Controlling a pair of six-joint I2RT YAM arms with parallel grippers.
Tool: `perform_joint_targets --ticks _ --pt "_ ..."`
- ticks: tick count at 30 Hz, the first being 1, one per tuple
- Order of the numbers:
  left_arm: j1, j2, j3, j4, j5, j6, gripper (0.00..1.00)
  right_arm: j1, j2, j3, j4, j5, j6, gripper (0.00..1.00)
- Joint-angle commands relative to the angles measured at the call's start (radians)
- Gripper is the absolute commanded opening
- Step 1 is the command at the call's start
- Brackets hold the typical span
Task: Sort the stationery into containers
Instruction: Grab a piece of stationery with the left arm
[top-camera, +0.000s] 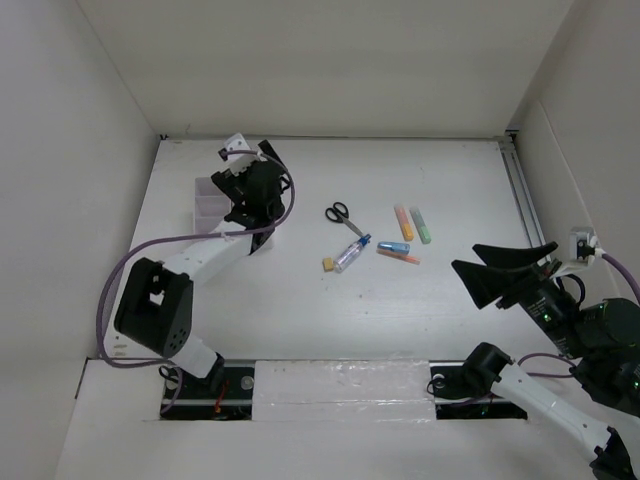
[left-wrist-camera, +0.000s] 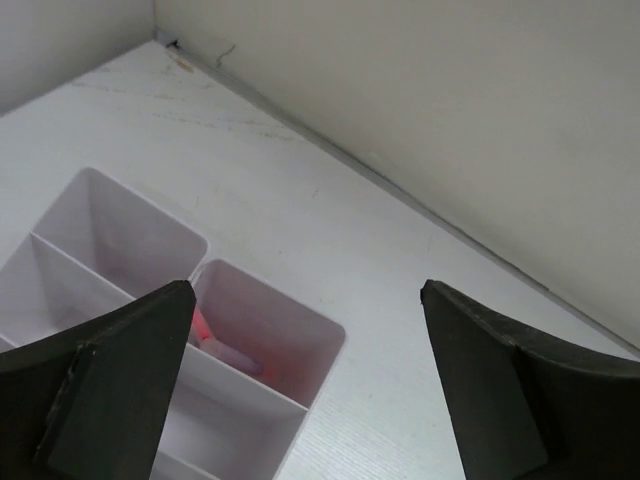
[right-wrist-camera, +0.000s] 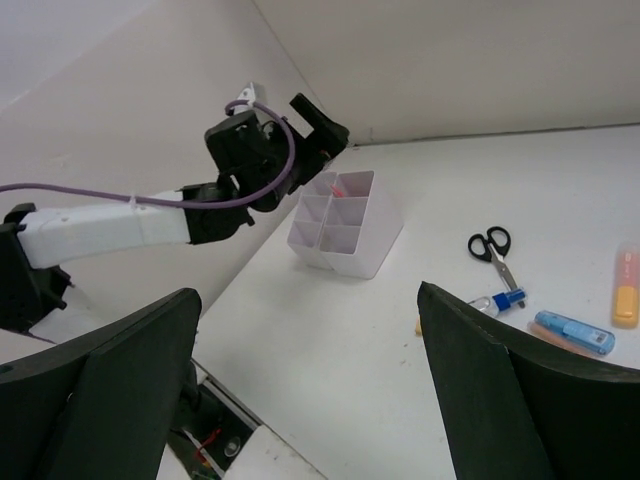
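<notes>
From above, my left tool (top-camera: 248, 160) hangs over the organizer (top-camera: 210, 205), and the scissors (top-camera: 340, 213), bottle (top-camera: 352, 252) and markers (top-camera: 403, 222) lie mid-tabletop (top-camera: 400, 320). My left wrist shows it released, with a pink pen (left-wrist-camera: 203, 326) in one compartment. My right wrist shows my right tool (right-wrist-camera: 305, 300) released too.

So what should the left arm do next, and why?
Probably lift away from the organizer and swing toward the scissors. The left gripper hangs open and empty by the organizer, where a pink item already lies in one compartment. The scissors look like the nearest loose piece on the table.
</notes>
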Motion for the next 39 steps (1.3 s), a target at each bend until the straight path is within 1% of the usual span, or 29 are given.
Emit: perform_joint_targets --ticks 1,3,4,5,6,7,8,9,10,11,12,14,15,16,17,18,19,21,22,23,25,26,27,29,32,33,37,39 --pt "-0.054 -0.118 0.002 0.012 -0.009 0.022 1.0 0.01 0.008 0.02 0.037 -0.01 -0.011 0.95" --pt "-0.083 -0.127 0.078 -0.093 0.003 -0.027 1.0 0.01 0.02 0.052 -0.002 0.066 -0.001 0.98" --pt "-0.119 -0.127 0.116 -0.161 0.025 -0.097 1.0 0.01 0.031 0.066 -0.023 0.108 0.021 1.0" --pt "-0.142 -0.127 0.152 -0.306 0.039 -0.154 1.0 0.01 0.042 0.082 -0.075 0.196 0.033 1.0" --pt "-0.167 -0.118 0.222 -0.387 0.051 -0.216 1.0 0.01 0.042 0.109 -0.098 0.241 0.042 1.0" --pt "-0.19 -0.106 0.258 -0.456 0.075 -0.272 1.0 0.01 0.042 0.118 -0.117 0.282 0.057 1.0" --pt "-0.231 -0.066 0.328 -0.615 0.118 -0.426 1.0 0.01 0.042 0.128 -0.143 0.353 0.058 1.0" --pt "-0.25 -0.042 0.353 -0.694 0.151 -0.515 1.0 0.01 0.027 0.138 -0.143 0.378 0.058 1.0" --pt "-0.27 -0.02 0.367 -0.734 0.186 -0.577 1.0 0.01 0.027 0.138 -0.152 0.396 0.058 1.0" --pt "-0.319 0.03 0.377 -0.809 0.215 -0.649 1.0 0.01 0.014 0.151 -0.152 0.419 0.058 1.0" --pt "-0.349 0.058 0.378 -0.809 0.265 -0.773 1.0 0.01 0.014 0.16 -0.178 0.469 0.058 1.0" --pt "-0.412 0.121 0.428 -0.809 0.31 -0.843 1.0 0.01 0.036 0.192 -0.203 0.507 0.058 1.0" --pt "-0.472 0.206 0.463 -0.864 0.321 -0.873 1.0 0.01 0.045 0.204 -0.229 0.519 0.058 1.0" --pt "-0.494 0.253 0.559 -0.9 0.344 -0.896 1.0 0.01 0.045 0.215 -0.229 0.528 0.07 1.0" --pt "-0.511 0.299 0.609 -0.942 0.359 -0.963 1.0 0.01 0.045 0.226 -0.239 0.528 0.07 1.0" --pt "-0.521 0.38 0.647 -0.97 0.382 -0.979 1.0 0.01 0.045 0.226 -0.24 0.515 0.07 1.0" --pt "-0.522 0.415 0.675 -0.993 0.455 -0.993 0.98 0.01 0.034 0.226 -0.227 0.495 0.07 1.0" --pt "-0.522 0.469 0.727 -0.994 0.525 -1.019 0.94 0.01 0.001 0.205 -0.217 0.473 0.079 1.0" --pt "-0.522 0.51 0.739 -0.977 0.572 -1.019 0.94 0.01 -0.009 0.204 -0.207 0.464 0.091 1.0" --pt "-0.522 0.532 0.778 -0.992 0.589 -1.039 0.92 0.01 -0.018 0.194 -0.207 0.449 0.091 1.0" --pt "-0.531 0.583 0.825 -1.044 0.59 -1.074 0.91 0.01 -0.032 0.194 -0.207 0.429 0.102 1.0" --pt "-0.531 0.598 0.845 -1.1 0.59 -1.087 0.91 0.01 -0.041 0.185 -0.198 0.407 0.102 1.0" --pt "-0.531 0.607 0.858 -1.101 0.599 -1.087 0.91 0.01 -0.041 0.184 -0.198 0.398 0.102 1.0" --pt "-0.531 0.621 0.858 -1.124 0.599 -1.097 0.87 0.01 -0.05 0.184 -0.186 0.389 0.111 1.0" --pt "-0.531 0.653 0.858 -1.145 0.635 -1.119 0.82 0.01 -0.059 0.174 -0.175 0.363 0.111 1.0" --pt "-0.531 0.663 0.87 -1.164 0.636 -1.142 0.75 0.01 -0.059 0.174 -0.175 0.35 0.111 1.0" --pt "-0.531 0.732 0.966 -1.283 0.626 -1.171 0.71 0.01 -0.081 0.152 -0.155 0.321 0.111 1.0" --pt "-0.531 0.773 1.04 -1.332 0.617 -1.194 0.7 0.01 -0.09 0.143 -0.143 0.321 0.111 1.0"
